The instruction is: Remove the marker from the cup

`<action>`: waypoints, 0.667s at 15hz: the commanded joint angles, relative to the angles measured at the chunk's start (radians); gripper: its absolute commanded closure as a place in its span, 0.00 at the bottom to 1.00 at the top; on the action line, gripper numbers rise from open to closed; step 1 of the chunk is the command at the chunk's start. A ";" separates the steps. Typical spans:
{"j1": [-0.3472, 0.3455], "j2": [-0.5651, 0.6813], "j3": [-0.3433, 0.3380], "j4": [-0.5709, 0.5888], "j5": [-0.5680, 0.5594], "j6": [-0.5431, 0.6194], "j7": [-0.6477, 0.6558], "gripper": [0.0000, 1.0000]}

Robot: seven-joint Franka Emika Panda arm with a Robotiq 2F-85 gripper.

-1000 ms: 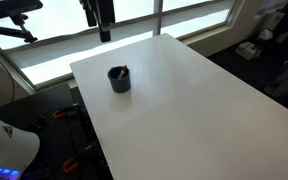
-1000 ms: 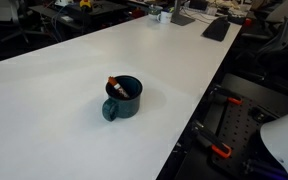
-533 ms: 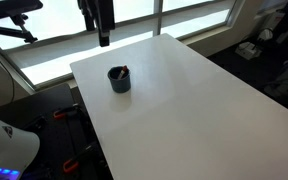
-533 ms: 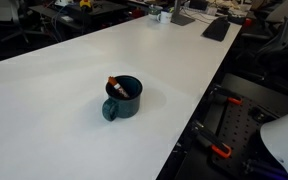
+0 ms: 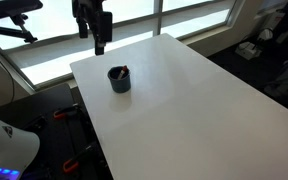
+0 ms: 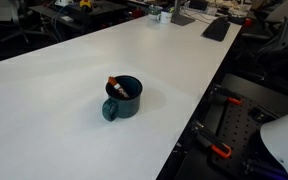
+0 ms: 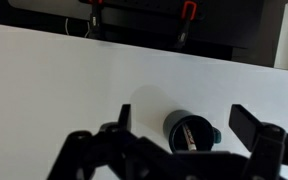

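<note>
**One Blue Cup, One Marker, and a Gripper Poised Above**

A broad white table [image 5: 184, 100] fills an office room, with bright windows [image 5: 134, 22] beyond the cup. The cup [image 6: 124, 98], dark blue with a small handle, stands upright on the table near one long edge. Nothing else sits close to it.

The marker [image 6: 117, 86] is inside the cup. It leans at a slant, and its reddish upper end rests on the rim and pokes just above it. That lean likely helps, since it leaves an end free to be pinched from above.

The gripper [image 5: 98, 45] hangs high over the table, well apart from the cup and on its window side. It holds nothing. In the wrist view its jaws stand wide, and the cup [image 7: 191, 132] shows between the two dark fingers [image 7: 122, 118]. The wide spread appears meant to straddle the marker's tip on the way down. By this reading the approach is lined up and the descent has begun.

The count is one dark blue cup, one marker, one gripper and two fingers.
</note>
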 commanded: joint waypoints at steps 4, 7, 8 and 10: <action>0.011 0.097 0.007 0.021 0.002 0.181 -0.025 0.00; 0.019 0.160 0.027 0.050 0.003 0.213 0.008 0.00; 0.023 0.179 0.033 0.060 0.004 0.201 0.015 0.00; 0.033 0.208 0.046 0.083 0.012 0.170 0.021 0.00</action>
